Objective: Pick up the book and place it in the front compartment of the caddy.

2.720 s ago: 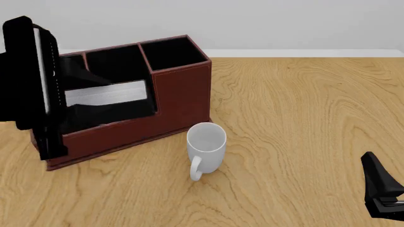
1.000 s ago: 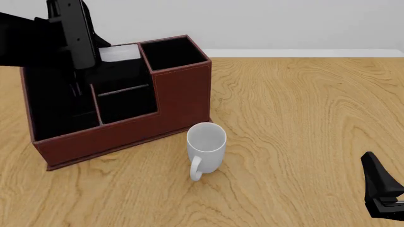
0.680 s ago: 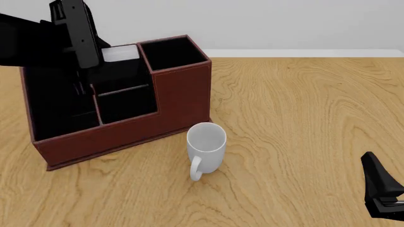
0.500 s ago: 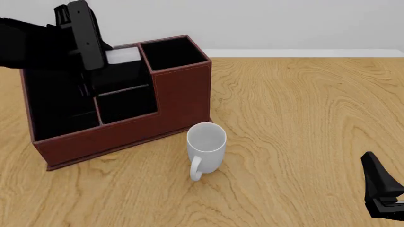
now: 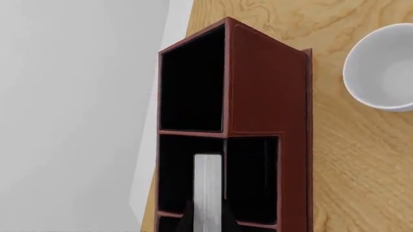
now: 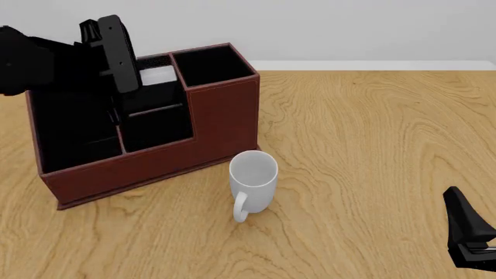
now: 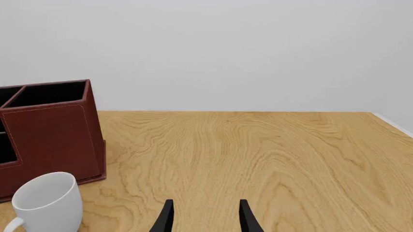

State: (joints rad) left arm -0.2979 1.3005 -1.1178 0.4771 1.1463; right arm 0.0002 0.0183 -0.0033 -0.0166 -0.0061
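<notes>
My left gripper hangs over the back of the red-brown caddy, shut on the book. Of the book, the front view shows mostly the white page edges. In the left wrist view the book stands edge-up between my fingers. It is over the caddy's split middle section, just to the wall side of the divider. Its lower end is hidden. My right gripper is open and holds nothing, low at the near right of the table.
A white mug stands upright just in front of the caddy's taller end, also in the wrist views. The caddy's compartments look black inside. Bare wooden tabletop stretches to the right.
The left gripper carried the book from the caddy's left end up over its back. In the last second it has drifted right and down towards the middle section. The right arm has not moved.
</notes>
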